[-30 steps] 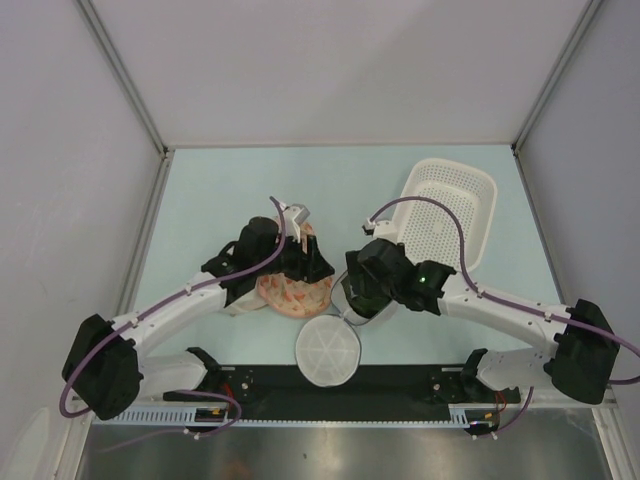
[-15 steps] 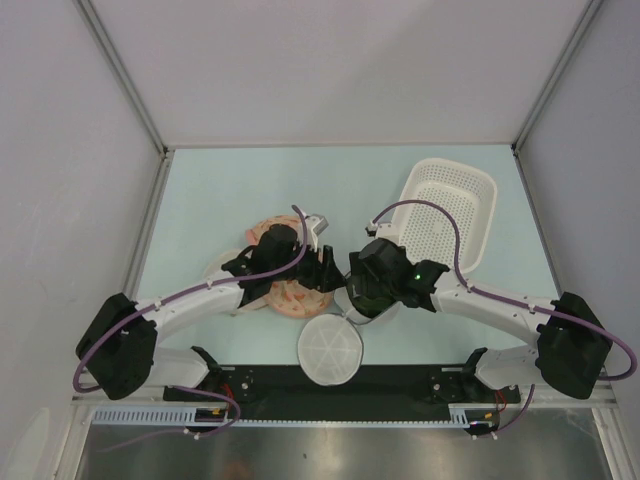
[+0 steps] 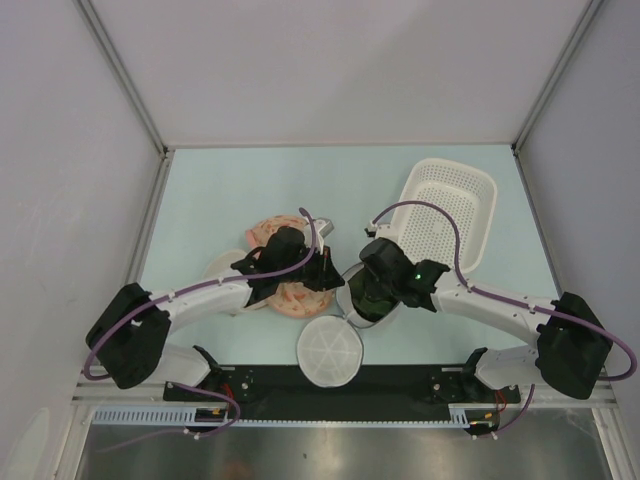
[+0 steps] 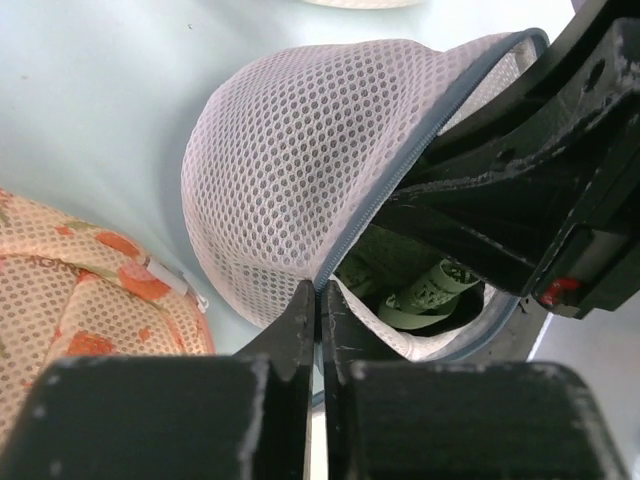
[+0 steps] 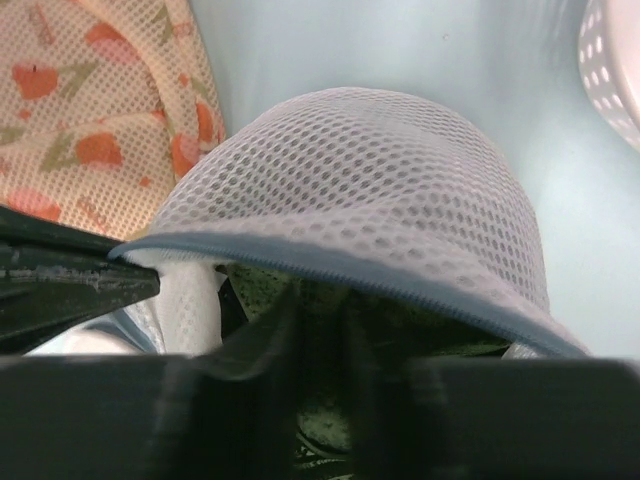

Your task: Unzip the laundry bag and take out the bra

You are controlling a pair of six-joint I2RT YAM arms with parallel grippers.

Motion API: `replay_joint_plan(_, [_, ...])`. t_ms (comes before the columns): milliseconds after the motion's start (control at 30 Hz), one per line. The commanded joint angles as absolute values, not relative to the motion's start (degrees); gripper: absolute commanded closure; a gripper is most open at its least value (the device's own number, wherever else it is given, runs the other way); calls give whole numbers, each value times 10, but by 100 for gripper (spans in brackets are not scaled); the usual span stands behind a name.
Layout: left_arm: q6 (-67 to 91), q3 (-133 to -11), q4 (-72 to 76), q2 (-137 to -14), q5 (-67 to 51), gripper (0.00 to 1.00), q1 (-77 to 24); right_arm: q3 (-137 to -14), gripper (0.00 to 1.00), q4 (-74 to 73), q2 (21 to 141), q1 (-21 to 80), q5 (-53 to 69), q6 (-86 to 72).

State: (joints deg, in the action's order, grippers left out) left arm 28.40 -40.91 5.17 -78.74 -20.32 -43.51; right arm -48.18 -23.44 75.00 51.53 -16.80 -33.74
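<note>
The laundry bag [image 4: 300,160], a white mesh drum with a blue-grey zipper band, lies unzipped with its round lid folded open toward the front. My left gripper [image 4: 318,292] is shut on the bag's rim where the zipper line ends. Dark green lacy fabric, the bra [image 4: 425,290], fills the inside. My right gripper [image 5: 322,300] reaches in through the open top, its fingers closed on the bra [image 5: 262,280]. From above, the grippers [image 3: 333,283] [image 3: 372,298] are apart, the left at the bag's left rim and the right over its back right, and much of the bag shows.
A peach floral padded item [image 3: 285,295] lies directly left of the bag, under my left arm. The bag's plain white round mesh lid [image 3: 328,350] sits near the front edge. A white perforated basket [image 3: 450,205] stands at the back right.
Both grippers have shut. My left arm swung right from the floral item to the bag's rim. My right gripper pushed into the open bag.
</note>
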Motion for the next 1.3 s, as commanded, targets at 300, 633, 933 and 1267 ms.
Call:
replay_joint_plan(300, [319,-425,85,-801,-205,100,-439,-494,100,-238,635,513,-69,-310])
replay_joint_plan(633, [325,-437,67,-803,-183,100,-439,-524,100,-276,584,512,51,-269])
replay_joint_plan(933, [319,-477,36,-817,-168,100,-435,-526,100,-268,542,509,184,-230])
replay_joint_plan(1267, [313,-490,18,-826,-168,100,-428,-524,100,-194,452,479,216,-249])
